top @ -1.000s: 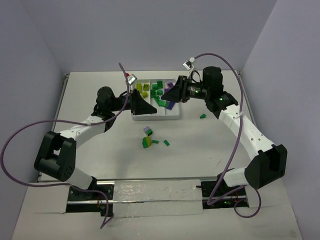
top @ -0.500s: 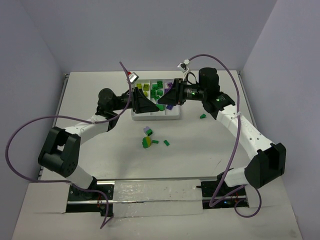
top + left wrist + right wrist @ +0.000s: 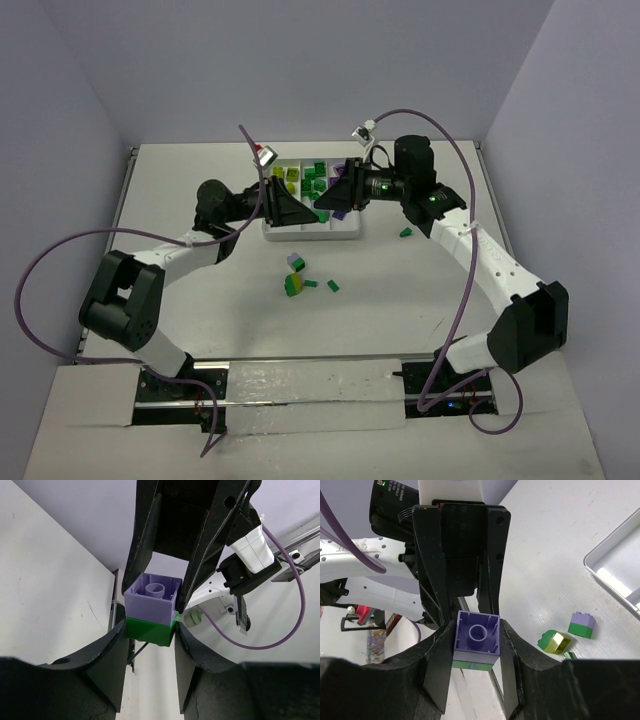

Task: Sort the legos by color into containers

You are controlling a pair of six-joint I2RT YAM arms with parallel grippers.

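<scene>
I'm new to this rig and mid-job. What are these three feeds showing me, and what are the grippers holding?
You are looking at two robot arms bolted to the near edge of a white table. The wide picture comes from a fixed camera above and behind the arms. The other two come from a camera on each wrist, looking along that arm's own fingers.

Seen from overhead, the left gripper and the right gripper meet nose to nose above the white tray. Both are closed on one purple-on-green brick, each from its own side.

The tray holds sorted bricks in yellow-green, green and purple. On the table lie a purple-and-green stack, a yellow-green and green piece and a few small green bricks.
</scene>
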